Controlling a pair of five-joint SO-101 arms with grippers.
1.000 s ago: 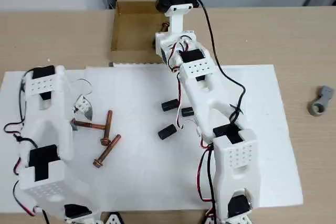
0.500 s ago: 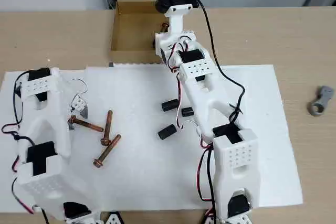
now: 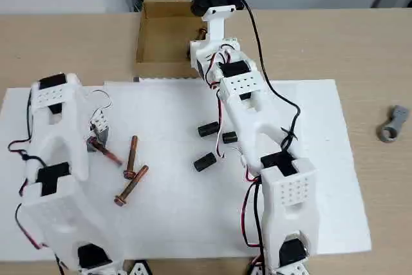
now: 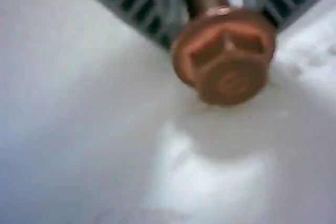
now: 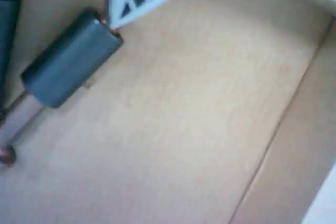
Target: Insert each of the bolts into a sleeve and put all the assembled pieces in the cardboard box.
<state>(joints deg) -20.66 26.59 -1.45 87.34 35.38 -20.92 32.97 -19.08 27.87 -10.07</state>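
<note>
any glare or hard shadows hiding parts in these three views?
High view: even light, only soft shadows under the arms on the white sheet; loose bolts and sleeves read fine. Left wrist view: mild sheen on the gripped bolt, faint shadow beside it. Right wrist view: cardboard box floor evenly lit, no glare on the boxed sleeve.

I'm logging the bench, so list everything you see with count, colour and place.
held bolt: one, copper, in the left gripper.
loose bolts: two, copper, on the foam sheet.
sleeves: three, black, on the foam beside the right arm.
assembled piece: at least one, black sleeve on a bolt, inside the cardboard box.
cardboard box: one, brown, beyond the foam.
foam sheet: one, white, on the table.
grey part: one, on the bare table.
left gripper: shut on the held bolt.
right gripper: over the box.
</note>
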